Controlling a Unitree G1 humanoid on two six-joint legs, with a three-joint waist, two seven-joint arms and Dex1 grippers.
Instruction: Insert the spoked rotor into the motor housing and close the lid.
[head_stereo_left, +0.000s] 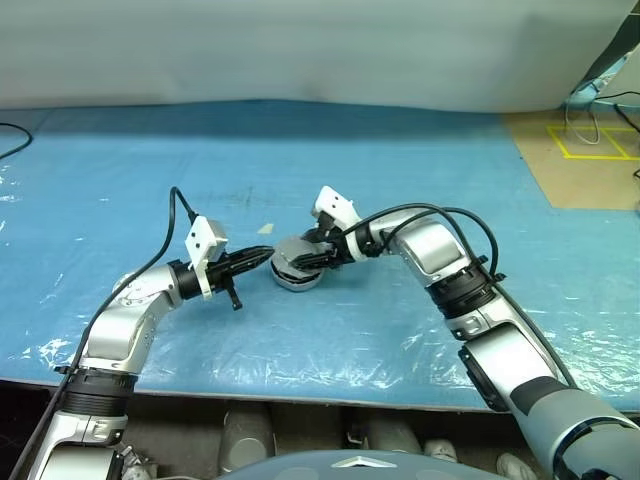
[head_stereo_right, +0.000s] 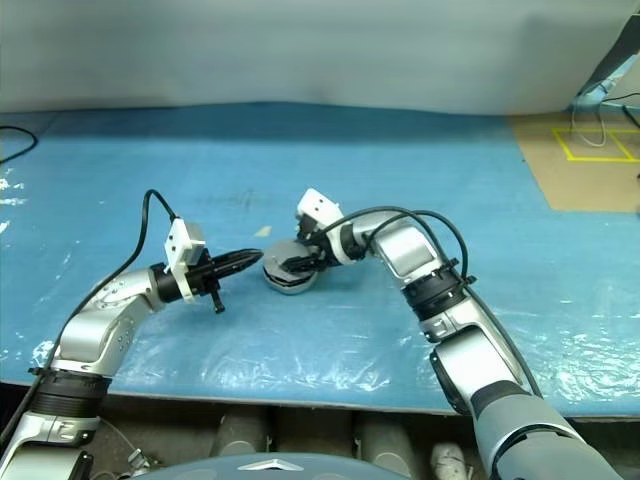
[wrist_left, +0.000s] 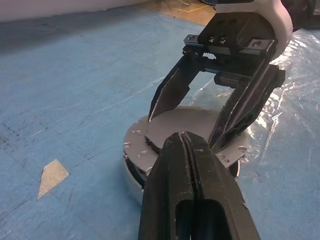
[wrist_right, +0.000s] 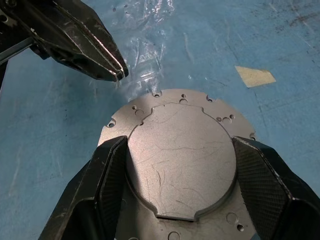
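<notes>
The motor housing (head_stereo_left: 296, 279) sits on the blue table, a low round silver casing. The lid (wrist_right: 180, 155) sits tilted on top of it, its smooth grey face up. My right gripper (head_stereo_left: 300, 262) reaches in from the right and points down onto it. Its two fingers (wrist_right: 105, 185) clamp the raised round middle of the lid from both sides. My left gripper (head_stereo_left: 266, 255) is shut and holds nothing, with its tips (wrist_right: 117, 75) just beside the housing's rim on the left. The spoked rotor is hidden.
A small tan tape patch (head_stereo_left: 265, 228) lies on the blue cover just behind the housing. Crinkled clear film (head_stereo_left: 330, 350) covers the near part of the table. Brown floor with yellow markings (head_stereo_left: 590, 140) lies at the far right. A black cable (head_stereo_left: 10, 140) shows at the far left.
</notes>
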